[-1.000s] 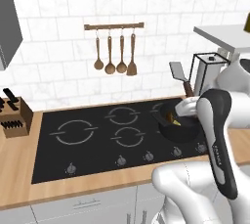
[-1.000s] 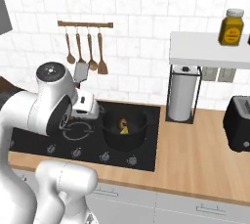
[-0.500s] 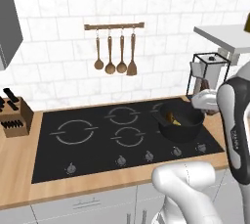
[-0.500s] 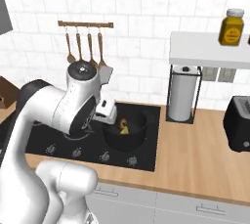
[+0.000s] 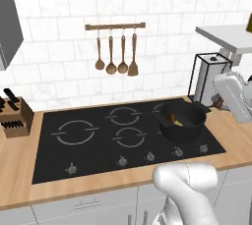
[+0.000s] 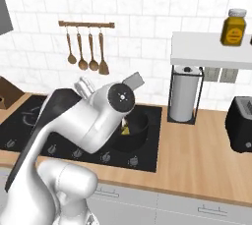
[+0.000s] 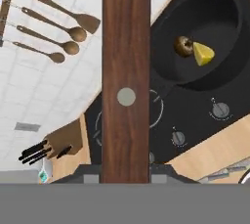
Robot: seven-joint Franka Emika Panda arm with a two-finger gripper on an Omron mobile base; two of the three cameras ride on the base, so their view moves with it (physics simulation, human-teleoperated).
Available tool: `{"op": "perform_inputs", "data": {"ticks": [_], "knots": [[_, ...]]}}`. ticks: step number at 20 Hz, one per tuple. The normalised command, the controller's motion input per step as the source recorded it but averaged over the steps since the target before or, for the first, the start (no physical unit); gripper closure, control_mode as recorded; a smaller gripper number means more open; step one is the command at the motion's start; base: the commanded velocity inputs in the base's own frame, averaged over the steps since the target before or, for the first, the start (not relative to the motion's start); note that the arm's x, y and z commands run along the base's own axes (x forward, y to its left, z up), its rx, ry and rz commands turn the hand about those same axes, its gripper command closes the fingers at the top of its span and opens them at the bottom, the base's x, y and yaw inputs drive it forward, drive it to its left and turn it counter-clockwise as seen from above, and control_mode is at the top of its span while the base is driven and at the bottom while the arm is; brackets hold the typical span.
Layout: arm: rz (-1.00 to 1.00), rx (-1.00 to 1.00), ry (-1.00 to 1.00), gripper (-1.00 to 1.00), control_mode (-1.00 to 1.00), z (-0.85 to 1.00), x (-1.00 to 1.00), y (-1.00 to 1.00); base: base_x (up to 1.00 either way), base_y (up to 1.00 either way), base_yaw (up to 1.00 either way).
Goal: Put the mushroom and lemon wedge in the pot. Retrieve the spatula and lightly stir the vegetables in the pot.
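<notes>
Spatula: wooden handle clamped in tool, blade in sight behind arm. Pot: on hob, right front ring; mushroom and lemon wedge inside, touching. Step: stirring. Advice: lower blade inside rim, slow small sweeps, avoid flicking pieces out.

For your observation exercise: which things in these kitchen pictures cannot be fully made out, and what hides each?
- Spatula, hand view: its blade is cut off by the top edge.
- Pot, right base view: the arm covers its left side.
- Knife block, right base view: cut by the left edge.
- Toaster, right base view: cut by the right edge.
</notes>
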Motion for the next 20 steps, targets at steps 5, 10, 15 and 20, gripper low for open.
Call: {"op": "perform_inputs", "data": {"ticks": [5, 10, 15, 20], "knots": [[-0.46, 0.68, 0.27, 1.00, -1.00, 0.26, -0.01, 0.14, 0.00, 0.00, 0.00], [-0.42, 0.34, 0.32, 1.00, -1.00, 0.19, 0.26, 0.56, 0.00, 0.00, 0.00], [-0.04, 0.00, 0.09, 1.00, -1.00, 0.00, 0.16, 0.03, 0.00, 0.00, 0.00], [-0.29, 0.19, -0.08, 1.00, -1.00, 0.00, 0.63, 0.07, 0.00, 0.00, 0.00]]}}
